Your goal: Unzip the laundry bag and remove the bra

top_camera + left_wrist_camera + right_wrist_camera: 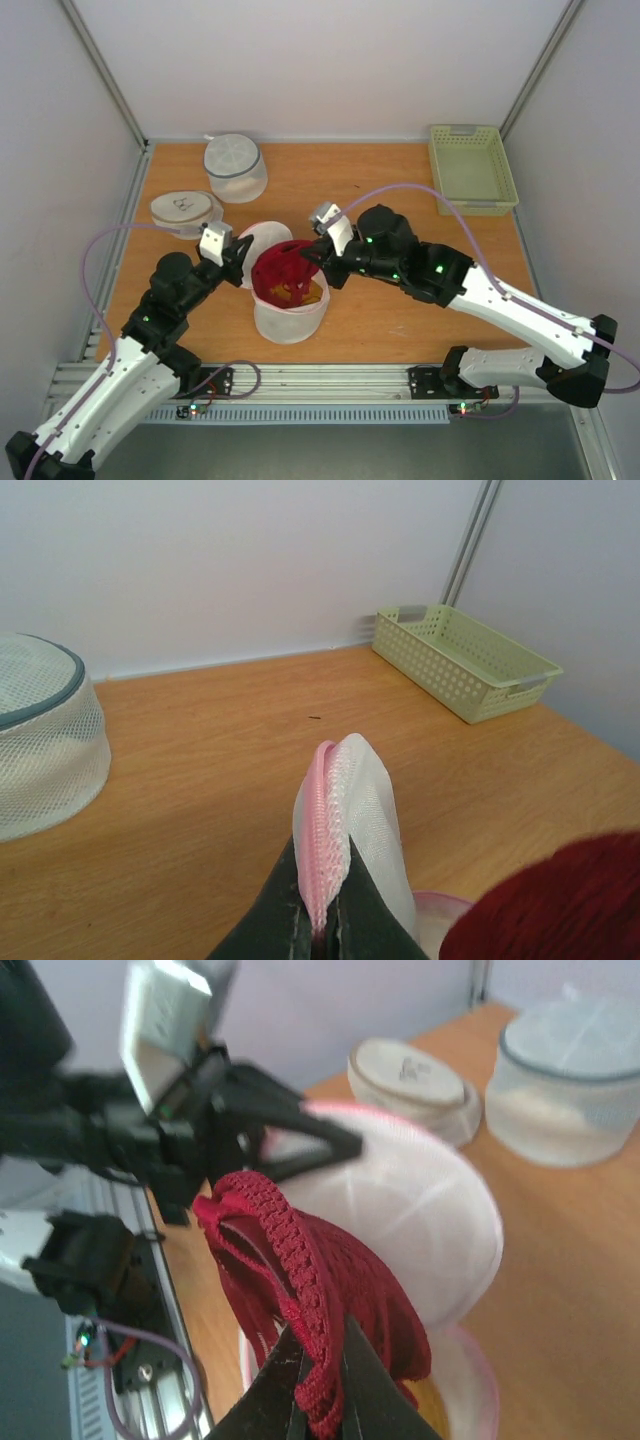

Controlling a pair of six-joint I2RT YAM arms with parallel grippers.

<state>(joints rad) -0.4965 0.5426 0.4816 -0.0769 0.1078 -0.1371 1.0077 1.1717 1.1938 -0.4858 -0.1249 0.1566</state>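
The laundry bag (290, 318) stands unzipped at the middle of the wooden table (400, 320), with its lid flap (265, 240) tipped up toward 11 o'clock. The dark red bra (283, 268) bulges from the opening. The right gripper (322, 1360), at the bra's 2 o'clock, is clamped on its lace edge. The left gripper (322, 880), at the bag's 10 o'clock, pinches the flap's pink zipper band (322, 810).

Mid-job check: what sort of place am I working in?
Likely a lab test cell, not a home: a wooden table walled by plain white panels, with an aluminium rail at its near edge.
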